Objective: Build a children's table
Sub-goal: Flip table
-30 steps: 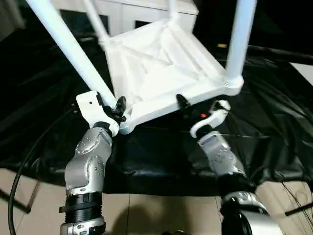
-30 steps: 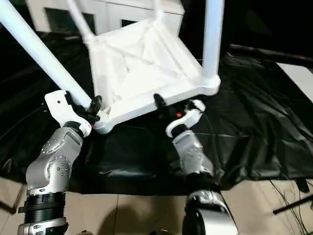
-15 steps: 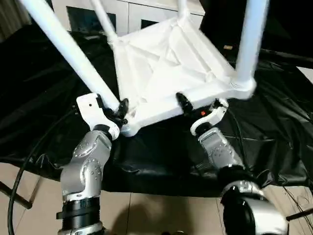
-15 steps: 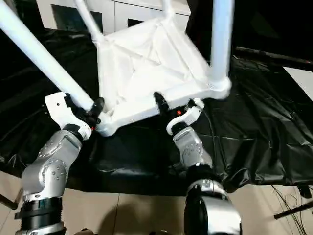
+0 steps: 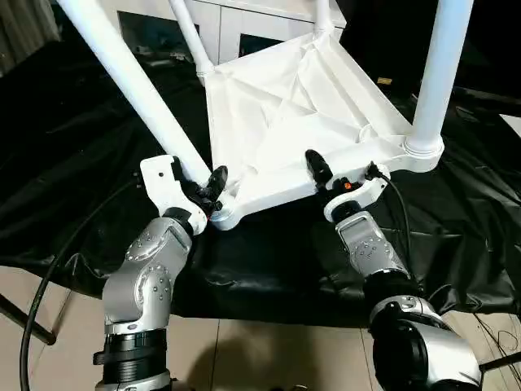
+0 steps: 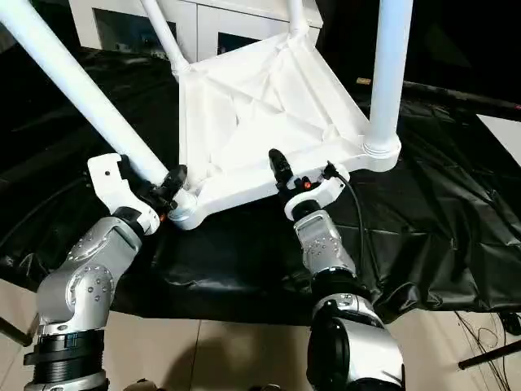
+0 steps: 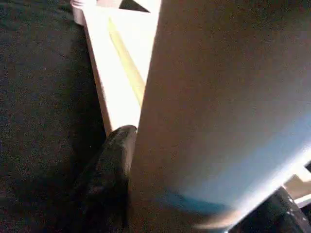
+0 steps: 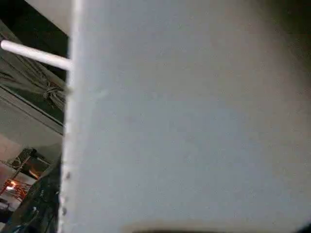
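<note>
The children's table (image 5: 293, 106) lies upside down and tilted on the black-sheeted surface (image 5: 73, 163), legs slanting up and away. The left pincer (image 5: 213, 186) grasps the near-left leg (image 5: 130, 85) at its socket; the right pincer (image 5: 324, 173) straddles the near rim (image 5: 277, 191), whether clenched I cannot tell.

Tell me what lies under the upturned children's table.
Under the children's table, black sheeting shows all round its tilted top. The right gripper reaches under the near rim, so its lower finger is covered, as is the sheet directly beneath the top.
</note>
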